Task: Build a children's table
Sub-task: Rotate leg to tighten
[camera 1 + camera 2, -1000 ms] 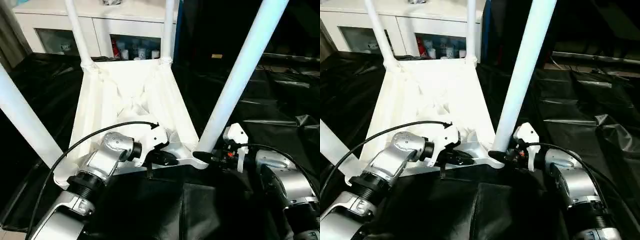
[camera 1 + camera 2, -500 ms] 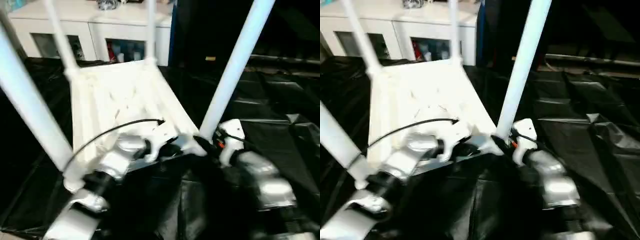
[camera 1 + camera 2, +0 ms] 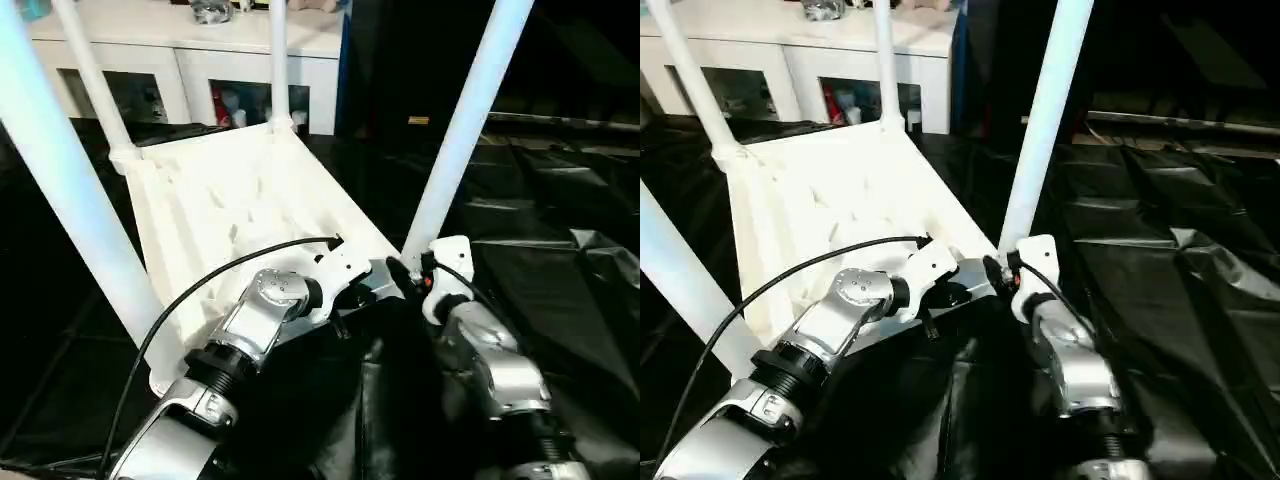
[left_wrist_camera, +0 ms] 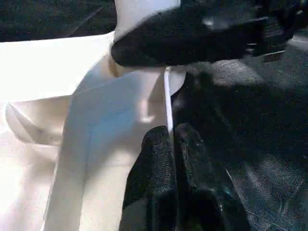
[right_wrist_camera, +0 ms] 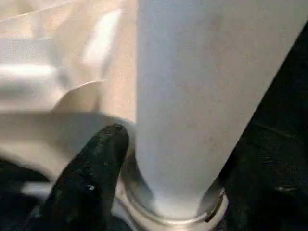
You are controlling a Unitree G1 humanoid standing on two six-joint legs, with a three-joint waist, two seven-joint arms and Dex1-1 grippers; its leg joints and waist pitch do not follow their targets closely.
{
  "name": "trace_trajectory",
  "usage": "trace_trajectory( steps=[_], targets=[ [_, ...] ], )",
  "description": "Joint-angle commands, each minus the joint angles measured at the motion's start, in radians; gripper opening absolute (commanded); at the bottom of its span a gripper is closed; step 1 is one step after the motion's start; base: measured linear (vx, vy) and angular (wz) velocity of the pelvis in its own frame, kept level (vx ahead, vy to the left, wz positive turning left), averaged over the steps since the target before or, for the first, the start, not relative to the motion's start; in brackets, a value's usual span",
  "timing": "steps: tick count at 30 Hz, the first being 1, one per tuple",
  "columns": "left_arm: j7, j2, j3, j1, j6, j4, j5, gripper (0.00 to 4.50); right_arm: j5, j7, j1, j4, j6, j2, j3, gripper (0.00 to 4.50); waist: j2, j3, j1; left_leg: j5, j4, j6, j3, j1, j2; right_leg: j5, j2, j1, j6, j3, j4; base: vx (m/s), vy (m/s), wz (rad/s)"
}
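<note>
Crinkled black plastic sheeting point(image 3: 560, 280) covers the floor. Behind it, a white cabinet with glass-fronted doors point(image 3: 190, 60); small bottles and jars point(image 3: 235, 105) sit inside. Indistinct small objects point(image 3: 215, 10) on its top.

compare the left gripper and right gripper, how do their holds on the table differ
The left gripper pinches the thin edge of the table top, fingers shut on it; the right gripper sits at the base of the near right leg, a finger against the leg's collar. The left forearm reaches in at a slant; the right comes in straighter. Both work the same near corner.
</note>
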Motion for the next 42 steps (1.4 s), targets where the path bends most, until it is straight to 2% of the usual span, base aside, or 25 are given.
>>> trace_trajectory(
  steps=[1, 2, 3, 4, 5, 6, 8, 10, 14, 15, 16, 20, 21, 23, 24, 26, 27, 30, 32, 33, 34, 35, 38, 41, 42],
  targets=[
    [-0.058, 0.002, -0.050, 0.038, -0.016, 0.039, -0.016, 0.00, 0.026, 0.159, 0.039, -0.016, 0.007, -0.029, 0.087, 3.05, -0.013, -0.018, 0.001, -0.277, -0.065, 0.047, -0.008, -0.004, 0.020, -0.165, -0.023, 0.021, -0.164, 0.018, -0.084, 0.000, 0.000, 0.00],
    [-0.077, 0.017, -0.050, 0.041, -0.017, 0.034, -0.018, 0.00, 0.031, 0.208, 0.057, -0.034, -0.003, -0.077, 0.082, 3.05, -0.013, -0.019, 0.007, -0.252, -0.060, 0.061, -0.004, -0.002, 0.020, -0.123, -0.024, 0.019, -0.180, 0.019, -0.081, 0.000, 0.000, 0.00],
    [-0.099, 0.035, -0.050, 0.045, -0.021, 0.026, -0.022, 0.00, 0.061, 0.279, 0.085, -0.062, -0.002, -0.132, 0.065, 3.05, -0.015, -0.018, 0.010, -0.221, -0.057, 0.079, -0.002, -0.007, 0.019, -0.078, -0.024, 0.024, -0.194, 0.019, -0.075, 0.000, 0.000, 0.00],
    [-0.099, 0.035, -0.050, 0.045, -0.021, 0.026, -0.022, 0.00, 0.061, 0.279, 0.085, -0.062, -0.002, -0.132, 0.065, 3.05, -0.014, -0.020, 0.014, -0.209, -0.057, 0.087, -0.002, -0.006, 0.019, -0.063, -0.024, 0.027, -0.197, 0.018, -0.074, 0.000, 0.000, 0.00],
    [-0.114, 0.048, -0.048, 0.049, -0.024, 0.022, -0.027, 0.00, 0.087, 0.334, 0.107, -0.083, -0.004, -0.173, 0.048, 3.05, -0.017, -0.019, 0.018, -0.188, -0.056, 0.100, -0.002, -0.008, 0.020, -0.046, -0.025, 0.029, -0.204, 0.017, -0.072, 0.000, 0.000, 0.00],
    [-0.126, 0.057, -0.047, 0.052, -0.025, 0.019, -0.030, 0.00, 0.104, 0.369, 0.123, -0.095, -0.004, -0.202, 0.036, 3.05, -0.015, -0.019, 0.026, -0.187, -0.054, 0.110, 0.000, -0.003, 0.022, -0.051, -0.025, 0.027, -0.209, 0.017, -0.073, 0.000, 0.000, 0.00],
    [-0.178, 0.085, -0.044, 0.064, -0.047, 0.007, -0.044, 0.00, 0.147, 0.457, 0.159, -0.129, 0.001, -0.275, -0.005, 3.05, -0.015, -0.018, 0.029, -0.185, -0.054, 0.118, -0.001, -0.004, 0.024, -0.047, -0.025, 0.029, -0.219, 0.017, -0.071, 0.000, 0.000, 0.00],
    [-0.202, 0.097, -0.040, 0.068, -0.042, 0.000, -0.051, 0.00, 0.169, 0.493, 0.170, -0.146, 0.008, -0.301, -0.021, 3.05, -0.014, -0.016, 0.023, -0.211, -0.058, 0.114, -0.003, -0.011, 0.023, -0.092, -0.026, 0.029, -0.219, 0.013, -0.073, 0.000, 0.000, 0.00],
    [-0.259, 0.132, -0.042, 0.077, -0.072, -0.015, -0.071, 0.00, 0.204, 0.553, 0.202, -0.175, 0.005, -0.363, -0.043, 3.05, -0.018, -0.012, 0.017, -0.264, -0.061, 0.093, -0.006, -0.011, 0.022, -0.232, -0.029, 0.024, -0.195, 0.014, -0.085, 0.000, 0.000, 0.00],
    [-0.265, 0.135, -0.042, 0.078, -0.077, -0.017, -0.074, 0.00, 0.205, 0.555, 0.203, -0.176, 0.004, -0.366, -0.043, 3.05, -0.018, -0.012, 0.019, -0.263, -0.060, 0.092, -0.005, -0.008, 0.023, -0.252, -0.030, 0.021, -0.187, 0.017, -0.087, 0.000, 0.000, 0.00],
    [-0.274, 0.139, -0.040, 0.079, -0.082, -0.019, -0.078, 0.00, 0.206, 0.557, 0.206, -0.178, 0.005, -0.369, -0.044, 3.05, -0.011, -0.011, 0.017, -0.261, -0.061, 0.089, -0.006, -0.010, 0.023, -0.260, -0.029, 0.020, -0.183, 0.017, -0.088, 0.000, 0.000, 0.00],
    [-0.315, 0.153, -0.043, 0.080, -0.079, -0.030, -0.090, 0.00, 0.212, 0.554, 0.210, -0.191, 0.003, -0.370, -0.041, 3.05, -0.011, -0.014, 0.019, -0.229, -0.059, 0.088, -0.005, -0.008, 0.024, -0.208, -0.028, 0.020, -0.193, 0.016, -0.081, 0.000, 0.000, 0.00],
    [-0.326, 0.156, -0.044, 0.080, -0.080, -0.033, -0.092, 0.00, 0.207, 0.540, 0.206, -0.191, 0.000, -0.363, -0.042, 3.05, 0.000, -0.015, 0.021, -0.212, -0.058, 0.089, -0.006, -0.007, 0.024, -0.173, -0.028, 0.020, -0.204, 0.016, -0.077, 0.000, 0.000, 0.00],
    [-0.348, 0.164, -0.051, 0.081, -0.082, -0.039, -0.099, 0.00, 0.208, 0.527, 0.200, -0.190, 0.001, -0.354, -0.046, 3.05, -0.006, -0.018, 0.021, -0.181, -0.053, 0.097, -0.003, -0.006, 0.022, -0.105, -0.025, 0.023, -0.223, 0.015, -0.071, 0.000, 0.000, 0.00],
    [-0.381, 0.176, -0.062, 0.085, -0.080, -0.052, -0.108, 0.00, 0.210, 0.525, 0.201, -0.190, 0.002, -0.355, -0.047, 3.05, -0.005, -0.020, 0.022, -0.154, -0.050, 0.109, -0.002, -0.007, 0.021, -0.050, -0.024, 0.026, -0.237, 0.015, -0.065, 0.000, 0.000, 0.00],
    [-0.430, 0.193, -0.076, 0.091, -0.076, -0.073, -0.120, 0.00, 0.210, 0.524, 0.203, -0.192, 0.004, -0.357, -0.048, 3.05, -0.004, -0.019, 0.024, -0.138, -0.049, 0.123, -0.001, -0.007, 0.019, -0.013, -0.024, 0.028, -0.252, 0.014, -0.061, 0.000, 0.000, 0.00],
    [-0.455, 0.205, -0.086, 0.095, -0.080, -0.085, -0.120, 0.00, 0.208, 0.528, 0.208, -0.194, 0.002, -0.362, -0.047, 3.05, -0.006, -0.018, 0.023, -0.141, -0.048, 0.128, 0.000, -0.007, 0.020, -0.011, -0.025, 0.028, -0.257, 0.014, -0.061, 0.000, 0.000, 0.00],
    [-0.484, 0.230, -0.102, 0.097, -0.106, -0.093, -0.105, 0.00, 0.215, 0.544, 0.226, -0.203, 0.000, -0.377, -0.054, 3.05, -0.002, -0.019, 0.026, -0.148, -0.048, 0.130, 0.001, -0.002, 0.023, -0.014, -0.025, 0.027, -0.260, 0.015, -0.059, 0.000, 0.000, 0.00],
    [-0.500, 0.245, -0.104, 0.094, -0.125, -0.094, -0.100, 0.00, 0.228, 0.552, 0.244, -0.209, 0.003, -0.394, -0.076, 3.05, -0.006, -0.019, 0.032, -0.142, -0.048, 0.131, -0.001, -0.002, 0.024, -0.006, -0.026, 0.030, -0.259, 0.015, -0.055, 0.000, 0.000, 0.00],
    [-0.516, 0.259, -0.102, 0.092, -0.138, -0.100, -0.105, 0.00, 0.242, 0.543, 0.260, -0.202, 0.005, -0.411, -0.116, 3.05, -0.010, -0.017, 0.031, -0.146, -0.048, 0.133, 0.000, -0.002, 0.025, -0.007, -0.027, 0.029, -0.260, 0.015, -0.057, 0.000, 0.000, 0.00],
    [-0.516, 0.259, -0.102, 0.092, -0.138, -0.100, -0.105, 0.00, 0.242, 0.543, 0.260, -0.202, 0.005, -0.411, -0.116, 3.05, -0.010, -0.017, 0.032, -0.144, -0.048, 0.133, 0.000, -0.002, 0.025, -0.005, -0.027, 0.030, -0.262, 0.015, -0.056, 0.000, 0.000, 0.00],
    [-0.540, 0.271, -0.103, 0.095, -0.130, -0.117, -0.116, 0.00, 0.248, 0.516, 0.262, -0.184, 0.006, -0.413, -0.151, 3.05, -0.010, -0.016, 0.031, -0.146, -0.047, 0.132, 0.001, -0.004, 0.024, -0.012, -0.028, 0.029, -0.263, 0.015, -0.056, 0.000, 0.000, 0.00],
    [-0.571, 0.285, -0.108, 0.099, -0.114, -0.140, -0.132, 0.00, 0.248, 0.476, 0.254, -0.164, 0.006, -0.407, -0.179, 3.05, -0.009, -0.015, 0.027, -0.161, -0.049, 0.114, 0.000, -0.002, 0.023, -0.057, -0.028, 0.028, -0.259, 0.015, -0.059, 0.000, 0.000, 0.00],
    [-0.596, 0.294, -0.115, 0.105, -0.113, -0.159, -0.145, 0.00, 0.211, 0.366, 0.222, -0.119, -0.023, -0.377, -0.202, 3.05, -0.011, -0.018, 0.024, -0.127, -0.045, 0.117, 0.002, -0.001, 0.021, -0.005, -0.026, 0.029, -0.271, 0.015, -0.052, 0.000, 0.000, 0.00],
    [-0.615, 0.299, -0.120, 0.111, -0.111, -0.171, -0.153, 0.00, 0.189, 0.304, 0.205, -0.094, -0.043, -0.359, -0.210, 3.05, -0.006, -0.019, 0.022, -0.103, -0.043, 0.116, 0.003, -0.001, 0.019, 0.025, -0.025, 0.028, -0.277, 0.015, -0.049, 0.000, 0.000, 0.00]
  ],
)
